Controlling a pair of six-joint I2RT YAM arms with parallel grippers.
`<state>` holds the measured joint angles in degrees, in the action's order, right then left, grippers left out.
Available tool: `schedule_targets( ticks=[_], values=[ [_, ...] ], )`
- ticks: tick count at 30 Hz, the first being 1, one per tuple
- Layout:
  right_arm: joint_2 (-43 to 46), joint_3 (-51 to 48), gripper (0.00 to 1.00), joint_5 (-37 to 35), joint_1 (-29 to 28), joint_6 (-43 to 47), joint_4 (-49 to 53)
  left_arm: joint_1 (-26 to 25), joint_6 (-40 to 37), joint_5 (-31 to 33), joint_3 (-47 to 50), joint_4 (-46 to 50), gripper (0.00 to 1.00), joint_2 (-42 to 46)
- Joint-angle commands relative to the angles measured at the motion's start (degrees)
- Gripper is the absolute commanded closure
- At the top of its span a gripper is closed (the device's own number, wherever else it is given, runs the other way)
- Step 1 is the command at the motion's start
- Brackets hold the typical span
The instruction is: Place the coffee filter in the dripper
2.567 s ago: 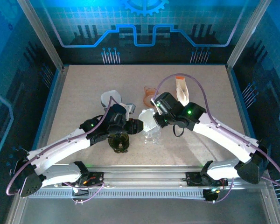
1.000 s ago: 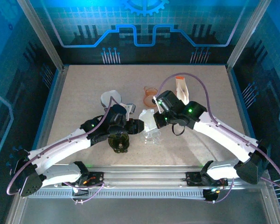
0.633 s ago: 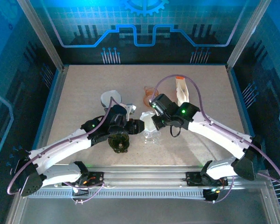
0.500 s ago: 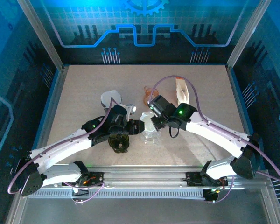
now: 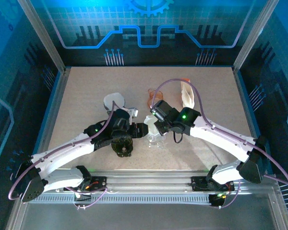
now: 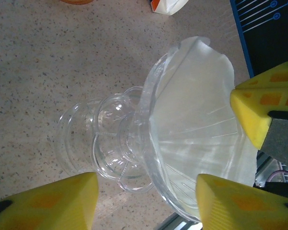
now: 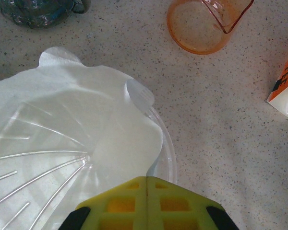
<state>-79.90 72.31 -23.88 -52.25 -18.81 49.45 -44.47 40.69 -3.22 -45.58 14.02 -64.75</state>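
One filter [image 7: 86, 110]: white paper, spread open inside the clear cone, with a wavy edge riding above the rim on one side; not yet flat against the wall all round.
Feel: judged very light and limp, easy to crease or tear; likely to spring back or slide on smooth plastic once let go.
Hold: best pinched at the free edge, never mid-sheet; could probably be seated with a gentle press toward the centre.
Dripper [image 7: 170, 153]: clear ribbed plastic, standing on a clear container on the table [image 7: 230, 158]; probably light, slippery and easy to tip; best steadied low, at the stem.
Right gripper [image 7: 146, 179]: closed at the near rim, meeting the paper's edge right at the seam between the fingers, so seemingly pinching the filter.
Left gripper [image 6: 146, 191]: fingers apart, one on each side of the dripper; cannot tell whether either touches it.
Progress: filter largely in; letting go and settling judged left to do.
Around: orange cup [image 7: 204, 24] near the dripper; packet [image 7: 285, 86] with orange print further right; dark jug [image 7: 38, 9] at the far left; all apart from the dripper.
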Motion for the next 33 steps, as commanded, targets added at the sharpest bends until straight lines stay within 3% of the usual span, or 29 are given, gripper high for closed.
schedule_targets(
  ticks=[1, 10, 14, 16, 19, 21, 25, 33],
  values=[
    [-0.4, 0.2, 1.00, -1.3, -1.0, 0.3, 0.2, 0.3, 0.3, 0.8, 0.2, -1.9, 0.40, 1.7],
    [-0.1, -0.4, 1.00, -0.8, -1.0, -0.2, -0.2, 0.3, 0.6, 1.7, 0.0, -0.2, 0.60, 0.3],
    [0.2, 0.1, 0.99, -0.8, -1.0, -0.3, -0.3, 0.3, 0.6, 1.6, 0.3, 0.0, 0.62, 0.8],
    [0.9, 0.7, 0.88, -0.8, -0.7, -0.2, -0.5, 0.3, 0.5, 1.5, 0.4, 0.1, 0.61, 1.0],
    [1.6, 1.9, 0.61, 0.3, 0.3, 0.5, -1.0, 0.3, 0.5, 1.6, 0.4, 0.2, 0.59, 1.0],
    [1.2, 3.0, 0.50, 1.7, 1.1, 0.9, -0.5, 0.3, 0.6, 1.5, 0.5, 0.0, 0.58, 0.9],
    [-1.4, 4.1, 0.44, 7.5, 3.3, 1.5, 0.2, 0.3, 0.6, 1.4, 0.6, -0.1, 0.58, 0.7],
    [-7.2, 4.7, 0.41, 11.0, 5.2, 2.7, -0.8, 0.3, 0.9, 0.6, 0.8, -0.5, 0.59, 0.2]
  ],
)
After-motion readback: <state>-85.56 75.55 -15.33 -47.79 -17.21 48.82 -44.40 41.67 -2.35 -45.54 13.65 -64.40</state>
